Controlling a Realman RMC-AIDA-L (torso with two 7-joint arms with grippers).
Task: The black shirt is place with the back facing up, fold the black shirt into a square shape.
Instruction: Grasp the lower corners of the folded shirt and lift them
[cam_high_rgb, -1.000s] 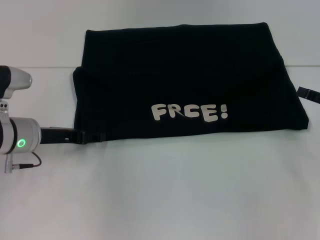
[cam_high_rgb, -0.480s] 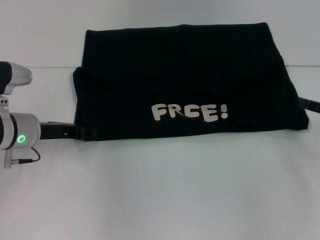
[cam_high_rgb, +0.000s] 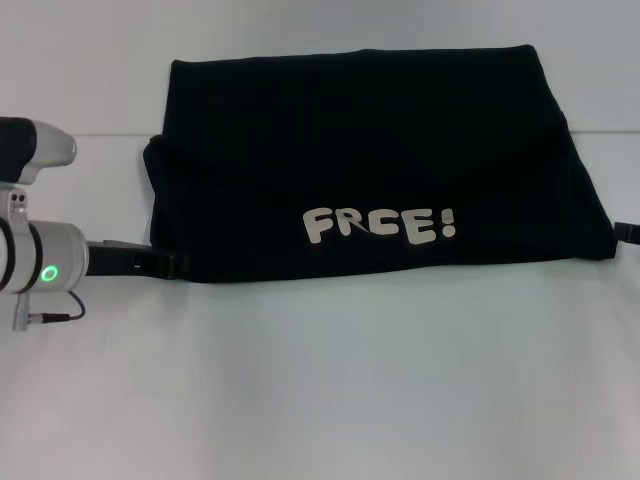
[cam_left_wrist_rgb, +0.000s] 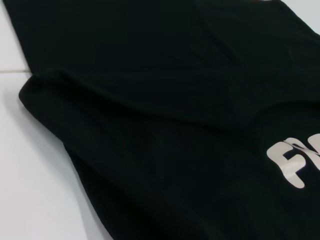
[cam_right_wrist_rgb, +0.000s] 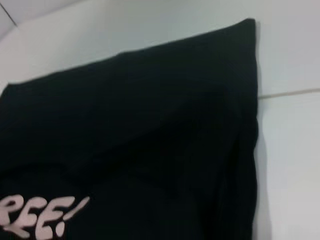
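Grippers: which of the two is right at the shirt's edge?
The left gripper, at the black shirt's near left corner. The right gripper only peeks in at the frame's right edge, clear of the fabric.

Count: 1 black shirt (cam_high_rgb: 370, 160), folded; 1 "FREE!" print (cam_high_rgb: 381, 226); 1 white table (cam_high_rgb: 330, 390); 2 grippers: left gripper (cam_high_rgb: 160, 263), right gripper (cam_high_rgb: 628, 231).

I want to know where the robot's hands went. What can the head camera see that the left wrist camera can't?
Only the head view shows the left gripper at the shirt's lower left corner, a sliver of the right gripper at the picture's right edge, and the whole word FREE!. Only the left wrist view shows a close look at the folds and layered edge near the corner. Both show the black shirt lying folded on the white table, and at least the start of the lettering.
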